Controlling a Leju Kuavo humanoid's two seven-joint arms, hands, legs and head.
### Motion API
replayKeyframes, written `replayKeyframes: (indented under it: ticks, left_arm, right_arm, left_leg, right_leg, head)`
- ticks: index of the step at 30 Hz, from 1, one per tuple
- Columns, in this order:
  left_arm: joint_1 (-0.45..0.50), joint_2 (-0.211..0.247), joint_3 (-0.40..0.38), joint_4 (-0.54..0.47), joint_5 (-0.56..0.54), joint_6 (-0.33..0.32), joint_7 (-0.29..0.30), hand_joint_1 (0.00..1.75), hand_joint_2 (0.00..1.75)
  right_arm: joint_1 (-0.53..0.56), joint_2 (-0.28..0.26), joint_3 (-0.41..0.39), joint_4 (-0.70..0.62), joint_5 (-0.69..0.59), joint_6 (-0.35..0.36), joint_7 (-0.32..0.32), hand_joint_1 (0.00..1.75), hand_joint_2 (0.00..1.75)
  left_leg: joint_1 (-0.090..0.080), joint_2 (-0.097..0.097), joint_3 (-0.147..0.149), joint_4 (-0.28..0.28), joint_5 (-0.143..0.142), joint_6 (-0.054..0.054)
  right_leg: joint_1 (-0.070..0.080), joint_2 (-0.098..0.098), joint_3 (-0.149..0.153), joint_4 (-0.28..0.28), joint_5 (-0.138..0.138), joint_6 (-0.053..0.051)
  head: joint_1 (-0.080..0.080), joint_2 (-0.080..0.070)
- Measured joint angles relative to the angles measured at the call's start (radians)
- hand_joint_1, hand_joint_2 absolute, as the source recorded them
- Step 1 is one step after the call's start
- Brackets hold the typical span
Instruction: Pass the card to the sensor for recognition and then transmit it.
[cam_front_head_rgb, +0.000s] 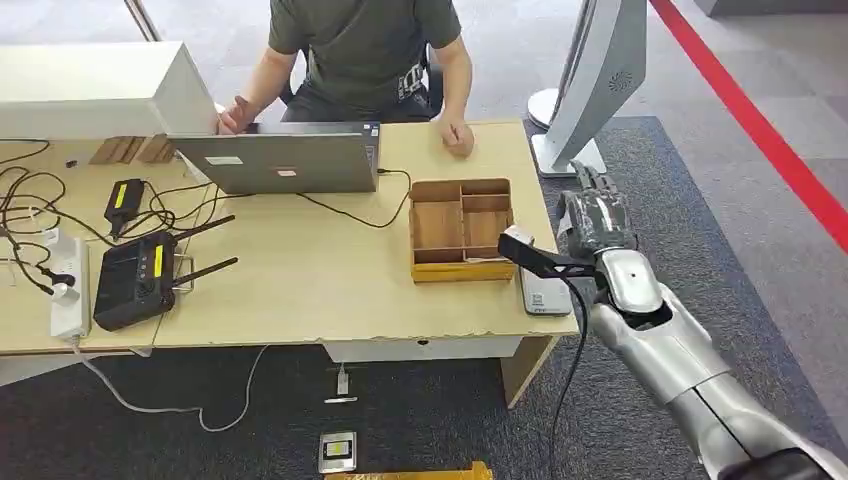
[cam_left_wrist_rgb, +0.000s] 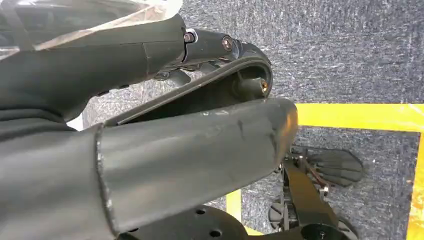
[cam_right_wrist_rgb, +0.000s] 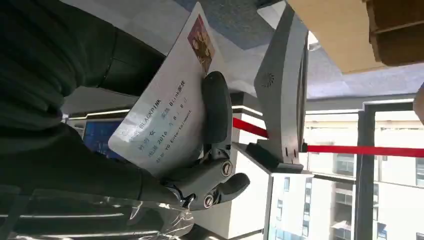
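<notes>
My right hand (cam_front_head_rgb: 595, 215) hangs just past the table's right edge, level with the wooden compartment tray (cam_front_head_rgb: 462, 230). In the right wrist view it holds a white printed card (cam_right_wrist_rgb: 160, 120) with a small picture at one corner, the thumb (cam_right_wrist_rgb: 216, 110) pressed on its face. A flat grey reader (cam_front_head_rgb: 545, 292) lies at the table's front right corner, partly hidden by my wrist's black bracket. My left hand (cam_left_wrist_rgb: 190, 150) hangs over the carpet with nothing between thumb and fingers.
A person sits at the far side behind a grey laptop (cam_front_head_rgb: 285, 158), one fist (cam_front_head_rgb: 457, 135) on the table. A white kiosk stand (cam_front_head_rgb: 590, 80) rises beyond my right hand. A black router (cam_front_head_rgb: 135, 280), power strip and cables crowd the left.
</notes>
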Motion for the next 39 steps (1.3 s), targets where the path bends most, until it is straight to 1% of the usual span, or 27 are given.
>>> replayKeyframes:
  ticks: [10,13,17,22,28,33,39]
  left_arm:
    - [0.000,0.000,0.000,0.000,0.002,0.001,0.002,0.00,0.00]
    - [0.000,0.000,0.000,0.000,0.003,0.000,0.002,0.00,0.00]
    - [0.000,0.000,0.000,0.000,0.003,-0.002,-0.007,0.00,0.00]
    - [0.000,0.000,0.000,0.000,0.006,-0.002,-0.006,0.00,0.00]
    - [0.000,0.003,0.000,0.000,0.014,-0.001,-0.001,0.00,0.00]
    - [0.001,0.006,0.000,0.000,0.021,0.001,0.006,0.00,0.00]
    - [0.001,0.008,0.000,0.000,0.019,0.001,0.009,0.00,0.00]
  right_arm:
    - [0.023,0.009,0.001,0.021,-0.005,-0.010,-0.001,1.75,1.75]
    - [0.024,0.014,0.002,0.030,-0.009,-0.012,-0.010,1.75,1.75]
    - [0.039,0.022,0.005,0.053,-0.013,-0.042,-0.020,1.75,1.75]
    - [0.046,0.029,0.008,0.081,-0.021,-0.051,-0.030,1.75,1.75]
    - [0.049,0.048,0.013,0.145,-0.034,-0.089,-0.060,1.75,1.75]
    - [0.052,0.074,0.024,0.213,-0.047,-0.122,-0.076,1.75,1.75]
    - [0.052,0.095,0.034,0.276,-0.053,-0.132,-0.080,1.75,1.75]
  left_leg:
    - [0.000,0.000,0.000,0.000,0.000,0.000]
    - [0.000,0.000,0.000,0.000,0.000,0.000]
    - [0.000,0.000,0.000,0.000,0.000,0.000]
    - [0.000,0.000,0.000,0.000,0.000,0.000]
    - [0.000,0.000,0.000,0.000,0.000,0.000]
    - [0.000,0.000,0.000,0.000,0.000,0.000]
    - [0.000,0.000,0.000,0.000,0.000,0.000]
  right_leg:
    - [0.000,0.000,0.000,0.000,0.000,0.000]
    - [0.000,0.000,0.000,0.000,0.000,0.000]
    - [0.000,0.000,0.000,0.000,0.000,0.000]
    - [0.000,0.000,0.000,0.000,0.000,0.000]
    - [0.000,0.000,0.000,0.000,0.000,0.000]
    - [0.000,0.000,0.000,0.000,0.000,0.000]
    - [0.000,0.000,0.000,0.000,0.000,0.000]
  head:
    - [0.000,0.000]
    - [0.000,0.000]
    - [0.000,0.000]
    - [0.000,0.000]
    - [0.000,0.000]
    - [0.000,0.000]
    - [0.000,0.000]
